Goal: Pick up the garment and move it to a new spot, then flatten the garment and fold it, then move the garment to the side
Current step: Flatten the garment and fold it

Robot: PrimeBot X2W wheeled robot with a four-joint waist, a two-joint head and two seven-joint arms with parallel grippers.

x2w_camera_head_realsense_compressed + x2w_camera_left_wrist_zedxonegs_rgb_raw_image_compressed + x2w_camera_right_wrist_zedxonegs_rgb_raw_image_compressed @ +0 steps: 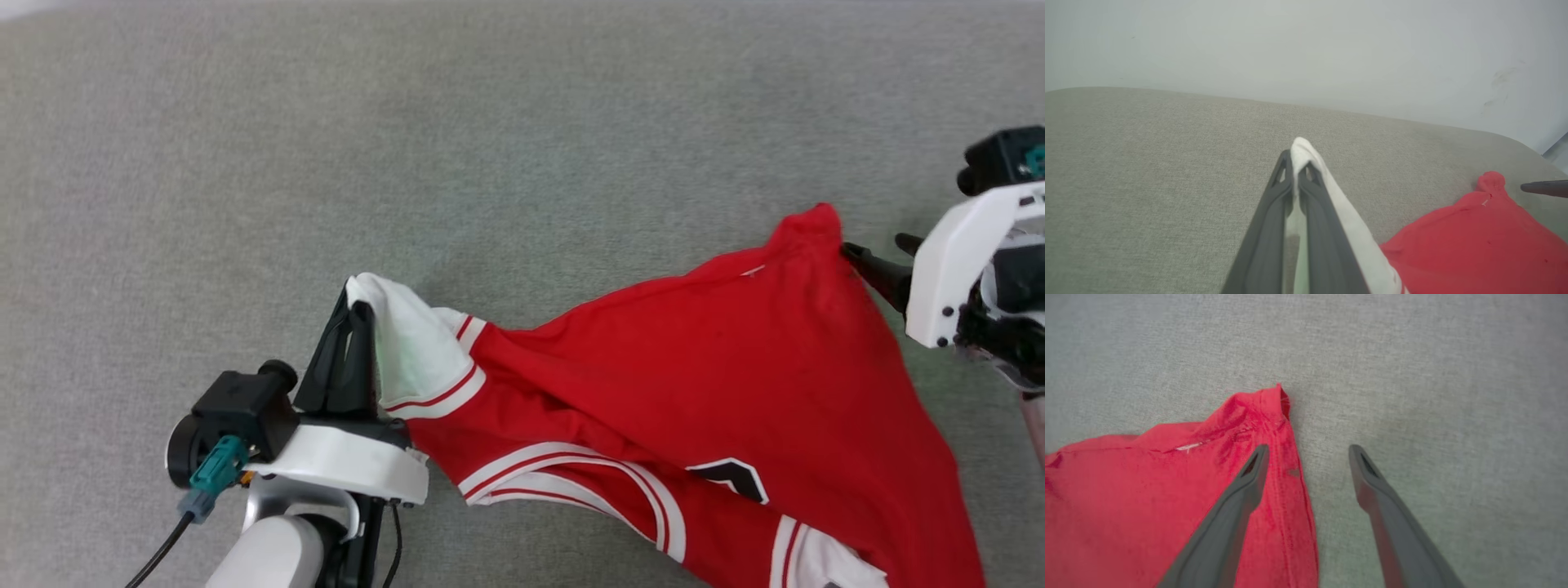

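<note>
The garment (702,359) is a red shirt with white sleeves, striped trim and part of a black number print, stretched across the grey surface. My left gripper (357,314) is shut on the white sleeve (404,347); in the left wrist view the sleeve (1306,157) pokes out past the closed fingertips of the left gripper (1295,161). My right gripper (878,249) is open at the garment's red corner (812,229). In the right wrist view the right gripper (1308,449) has one finger (1241,490) over the red cloth (1167,490) and the other over bare surface, holding nothing.
The grey fabric surface (408,122) stretches wide beyond and to the left of the garment. In the left wrist view a pale wall (1306,49) rises behind the surface's far edge. The garment's lower part runs off the head view's bottom edge.
</note>
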